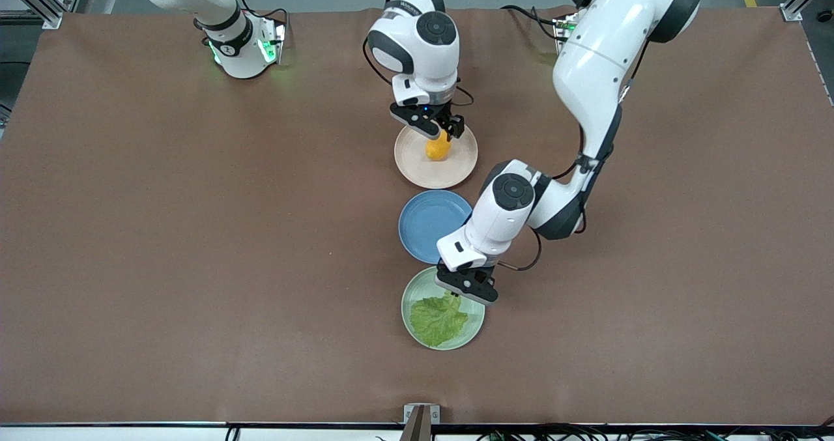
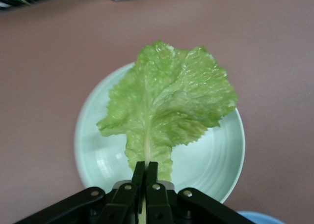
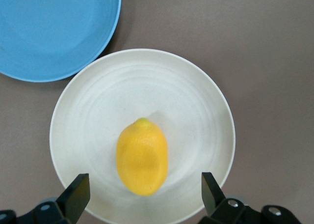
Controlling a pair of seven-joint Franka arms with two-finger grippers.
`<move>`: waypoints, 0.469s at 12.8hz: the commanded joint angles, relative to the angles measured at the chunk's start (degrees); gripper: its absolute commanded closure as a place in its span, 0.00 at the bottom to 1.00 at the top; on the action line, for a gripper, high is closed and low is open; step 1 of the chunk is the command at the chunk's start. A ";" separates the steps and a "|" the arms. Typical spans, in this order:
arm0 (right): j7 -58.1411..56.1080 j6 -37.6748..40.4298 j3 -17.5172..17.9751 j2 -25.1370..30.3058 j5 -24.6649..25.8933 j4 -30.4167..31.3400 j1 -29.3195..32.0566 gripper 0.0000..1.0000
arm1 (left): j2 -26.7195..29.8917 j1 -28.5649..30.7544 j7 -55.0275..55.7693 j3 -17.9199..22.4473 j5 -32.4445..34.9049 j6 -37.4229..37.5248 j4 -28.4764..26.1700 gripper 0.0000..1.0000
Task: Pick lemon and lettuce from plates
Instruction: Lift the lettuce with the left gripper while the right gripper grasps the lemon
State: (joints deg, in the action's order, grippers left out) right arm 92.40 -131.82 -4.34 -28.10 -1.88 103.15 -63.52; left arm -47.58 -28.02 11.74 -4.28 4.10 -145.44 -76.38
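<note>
Pinching the lettuce (image 2: 167, 106) stem above the mint plate (image 2: 216, 160), the left gripper (image 2: 145, 182) is clamped tight; right gripper (image 3: 142, 192) hangs wide over the lemon (image 3: 142, 157) on the beige plate (image 3: 186, 91).

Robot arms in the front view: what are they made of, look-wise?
Both arms are glossy white shells with dark grey round joint caps. Each ends in a black two-fingered claw: left claw, right claw. Thin black cables loop alongside, and green lights glow at the bases.

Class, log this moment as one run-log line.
left hand: shut on lettuce stem | right hand: open over lemon
</note>
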 commanded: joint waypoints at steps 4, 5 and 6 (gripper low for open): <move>1.29 -6.43 -0.84 -5.90 3.55 -0.93 0.15 0.00 | 15.48 8.31 0.39 0.59 1.70 18.43 -6.29 0.97; 1.29 -7.04 -0.84 -6.78 3.55 -1.19 0.15 0.00 | 18.37 10.25 -0.05 0.67 1.70 18.44 -10.59 0.97; 1.29 -7.22 -0.84 -7.14 3.55 -1.28 0.06 0.00 | 20.75 13.57 -0.22 0.41 1.78 17.92 -14.98 0.98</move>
State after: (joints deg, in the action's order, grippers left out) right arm 92.42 -138.57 -5.23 -34.10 0.20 102.93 -63.44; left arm -32.64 -18.82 11.60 -3.18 4.63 -126.41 -81.41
